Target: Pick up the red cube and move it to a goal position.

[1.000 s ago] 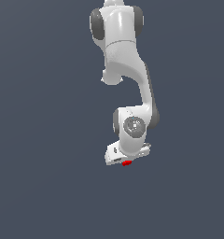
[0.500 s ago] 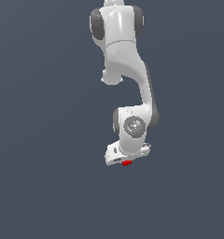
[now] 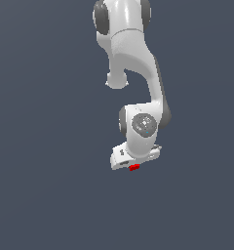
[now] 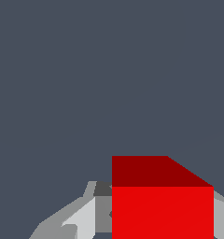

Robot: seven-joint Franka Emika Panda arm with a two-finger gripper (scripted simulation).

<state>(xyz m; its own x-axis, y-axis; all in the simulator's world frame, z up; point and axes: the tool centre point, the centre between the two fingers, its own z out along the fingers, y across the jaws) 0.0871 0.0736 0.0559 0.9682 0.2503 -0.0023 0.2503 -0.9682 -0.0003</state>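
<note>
The red cube (image 3: 134, 167) shows as a small bright red patch just under the white hand of the arm, in the lower middle of the exterior view. In the wrist view the red cube (image 4: 163, 205) fills the space between my two grey fingers (image 4: 81, 221), which press against its sides. My gripper (image 3: 134, 169) is shut on the cube. The fingertips themselves are hidden behind the hand in the exterior view. No goal marker shows in either view.
The white arm (image 3: 131, 58) reaches down from the top of the exterior view. A plain dark grey-blue surface (image 3: 50, 185) lies all around.
</note>
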